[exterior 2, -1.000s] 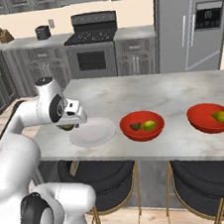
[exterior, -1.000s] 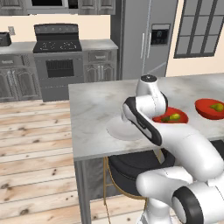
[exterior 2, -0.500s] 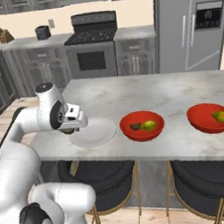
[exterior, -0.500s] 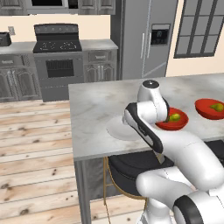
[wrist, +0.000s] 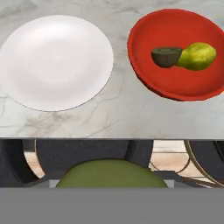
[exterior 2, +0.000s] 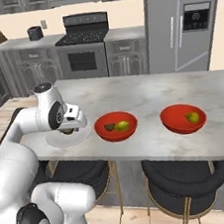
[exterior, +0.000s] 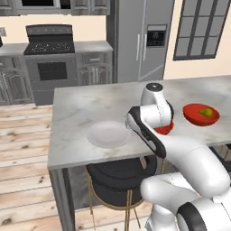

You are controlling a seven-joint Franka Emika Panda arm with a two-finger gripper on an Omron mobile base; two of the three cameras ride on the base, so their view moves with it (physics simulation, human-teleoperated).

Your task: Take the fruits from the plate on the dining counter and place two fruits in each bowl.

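While the gripper [exterior 2: 67,130] was higher over the plate [exterior 2: 82,136] a second ago, it now sits lower at the near edge, jaws closed on a dark olive fruit [wrist: 111,174] that bulges at the bottom of the hand view. Beyond it on the dining counter [wrist: 109,118], the white plate [wrist: 57,61] lies bare. Beside it, the nearer red bowl [wrist: 175,87] holds a brown-olive fruit [wrist: 166,57] touching a yellow-green pear [wrist: 197,56]. Farther along, the second bowl [exterior 2: 183,118] holds one yellow-green pear [exterior 2: 192,117].
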